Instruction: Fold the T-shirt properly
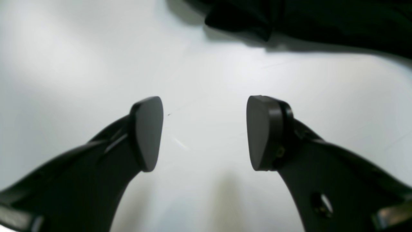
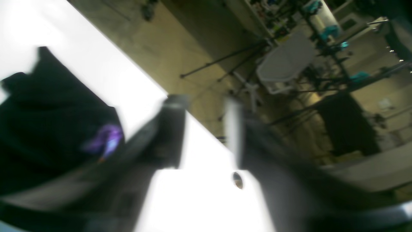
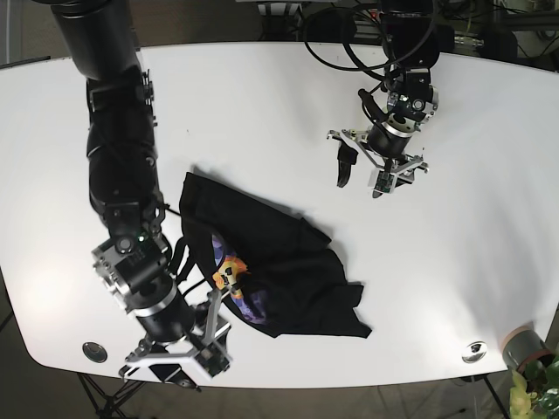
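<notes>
The black T-shirt (image 3: 279, 266) lies crumpled on the white table (image 3: 262, 96), its purple and orange print (image 3: 234, 278) showing at its left part. My right gripper (image 3: 197, 278) is open high above the table's front edge, front-left of the shirt. The right wrist view is blurred and shows the shirt (image 2: 48, 129) left of the open gripper (image 2: 203, 100), which holds nothing. My left gripper (image 3: 362, 177) is open and empty over bare table, up and right of the shirt. In the left wrist view the gripper (image 1: 206, 103) is wide apart, with the shirt's edge (image 1: 305, 22) beyond it.
A potted plant (image 3: 528, 362) stands at the front right corner beside a small round disc (image 3: 474, 351). Another disc (image 3: 94, 351) sits at the front left. Cables (image 3: 341, 35) hang at the back edge. Tripods and racks (image 2: 289, 64) stand beyond the table.
</notes>
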Motion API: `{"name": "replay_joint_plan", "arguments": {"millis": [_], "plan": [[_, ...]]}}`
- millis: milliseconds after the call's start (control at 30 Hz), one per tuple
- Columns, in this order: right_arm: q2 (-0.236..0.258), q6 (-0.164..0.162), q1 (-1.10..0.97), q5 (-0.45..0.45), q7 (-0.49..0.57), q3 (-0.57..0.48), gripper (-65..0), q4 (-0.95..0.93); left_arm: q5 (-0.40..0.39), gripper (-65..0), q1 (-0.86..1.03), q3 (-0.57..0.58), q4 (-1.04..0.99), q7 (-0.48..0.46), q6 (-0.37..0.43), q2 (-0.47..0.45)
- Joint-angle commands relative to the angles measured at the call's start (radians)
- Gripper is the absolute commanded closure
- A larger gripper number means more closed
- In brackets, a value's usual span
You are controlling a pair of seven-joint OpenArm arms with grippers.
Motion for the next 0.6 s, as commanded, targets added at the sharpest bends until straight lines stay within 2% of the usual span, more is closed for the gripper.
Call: {"name": "replay_joint_plan", "arguments": {"millis": [0,67,133,267,367,433,567], "plan": [[-0.055,0.004,-0.032,0.002,0.012,0.005,-40.3,0.031,-0.012,-37.4,-0.012,-0.002,0.016,-0.027,0.004,-0.002],[-0.082,0.004,-0.074,0.002,0.012,0.005,-47.9,0.030,-0.012,-37.4,-0.012,-0.002,0.016,-0.027,0.004,-0.002],[-0.113,0.005,-0.124,0.004,0.012,0.006,-51.8,0.030,-0.012,-37.4,-0.012,-0.002,0.016,-0.027,0.004,-0.002],[-0.153,0.005,-0.196,0.060,0.013,0.023,-52.3,0.007,-0.011,-37.4,-0.012,-0.003,0.015,-0.027,0.004,-0.002],[-0.173,0.005,-0.236,0.168,0.013,0.069,-52.3,-0.050,-0.011,-37.4,-0.012,-0.003,0.001,-0.027,0.004,-0.002],[-0.174,0.005,-0.256,0.245,0.013,0.078,-52.3,-0.104,-0.011,-37.4,-0.012,-0.005,-0.013,-0.027,0.004,-0.005],[-0.171,0.005,-0.269,0.333,0.055,0.074,-52.3,-0.257,-0.012,-37.4,-0.012,-0.007,-0.033,-0.027,0.004,-0.006]]}}
